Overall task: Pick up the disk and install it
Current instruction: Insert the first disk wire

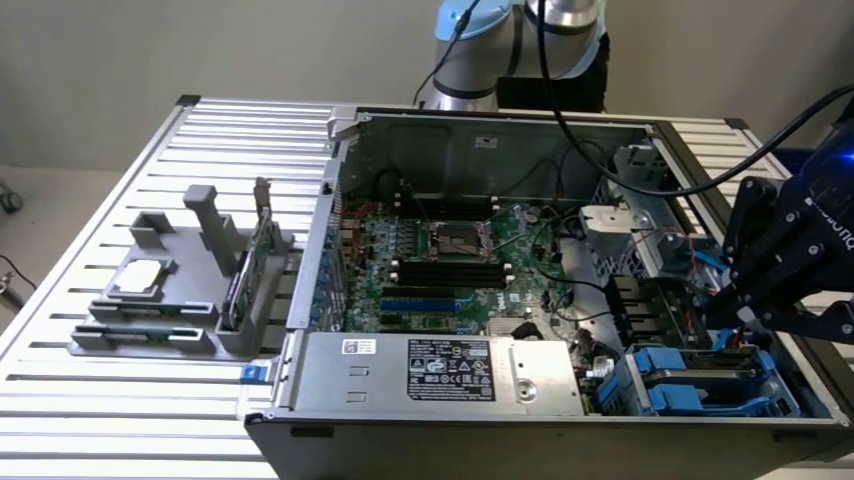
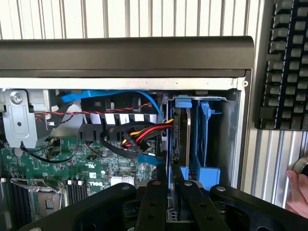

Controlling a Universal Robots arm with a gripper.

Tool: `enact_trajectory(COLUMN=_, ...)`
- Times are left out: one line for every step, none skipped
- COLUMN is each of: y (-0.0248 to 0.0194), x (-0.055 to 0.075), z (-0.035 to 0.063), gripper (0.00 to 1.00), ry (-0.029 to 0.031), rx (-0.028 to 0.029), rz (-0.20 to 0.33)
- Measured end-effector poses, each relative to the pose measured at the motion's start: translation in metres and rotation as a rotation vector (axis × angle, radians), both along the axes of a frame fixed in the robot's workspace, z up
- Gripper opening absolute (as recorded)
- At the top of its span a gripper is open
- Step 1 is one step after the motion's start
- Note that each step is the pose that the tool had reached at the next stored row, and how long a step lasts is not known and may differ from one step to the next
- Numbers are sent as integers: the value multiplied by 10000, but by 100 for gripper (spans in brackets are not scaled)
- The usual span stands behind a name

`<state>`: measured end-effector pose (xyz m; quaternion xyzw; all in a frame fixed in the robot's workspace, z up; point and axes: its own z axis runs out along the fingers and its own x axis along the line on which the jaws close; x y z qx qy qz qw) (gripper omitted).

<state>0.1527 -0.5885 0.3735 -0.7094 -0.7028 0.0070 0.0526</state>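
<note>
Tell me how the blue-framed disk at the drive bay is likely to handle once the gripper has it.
The disk looks like a flat metal slab in a blue plastic carrier, so probably stiff and fairly heavy for its size. It stands on edge in the drive bay, so it might twist if the grip is off-centre. Its smooth metal faces could be slippery.

A black hand (image 2: 174, 202) is showing against the disk (image 2: 182, 139) in its blue carrier, while a green motherboard (image 1: 441, 270), red and yellow wires (image 2: 144, 134), a silver-grey power supply (image 1: 441, 372) and a white ribbed tabletop (image 1: 120, 420) are appearing around it.
</note>
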Motion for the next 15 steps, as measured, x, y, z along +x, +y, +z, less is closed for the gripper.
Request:
enact_trajectory(y=0, x=0, z=0, gripper=18, ry=0, rx=1, rz=-1)
enact_trajectory(y=0, x=0, z=0, gripper=18, ry=0, rx=1, rz=0)
enact_trajectory(y=0, x=0, z=-1, gripper=18, ry=0, rx=2, rz=0)
enact_trajectory(y=-1, x=0, z=-1, gripper=18, ry=1, rx=1, rz=0)
enact_trajectory(y=-1, x=1, z=-1, gripper=20, ry=0, rx=1, rz=1)
enact_trajectory(y=-1, x=0, z=-1, gripper=20, ry=0, rx=1, rz=0)
enact_trajectory(y=-2, x=0, z=-2, gripper=20, ry=1, rx=3, rz=0)
enact_trajectory(y=-2, x=1, z=-1, gripper=27, ry=0, rx=3, rz=1)
enact_trajectory(y=-2, x=1, z=-1, gripper=27, ry=0, rx=3, rz=1)
enact_trajectory(y=-2, x=1, z=-2, gripper=27, ry=0, rx=6, rz=1)
enact_trajectory(y=-2, x=1, z=-1, gripper=27, ry=1, rx=4, rz=1)
enact_trajectory(y=-2, x=1, z=-2, gripper=27, ry=0, rx=6, rz=1)
enact_trajectory(y=-2, x=1, z=-1, gripper=27, ry=1, rx=5, rz=0)
enact_trajectory(y=-2, x=1, z=-2, gripper=27, ry=0, rx=5, rz=1)
enact_trajectory(y=0, x=0, z=-3, gripper=27, ry=0, rx=8, rz=1)
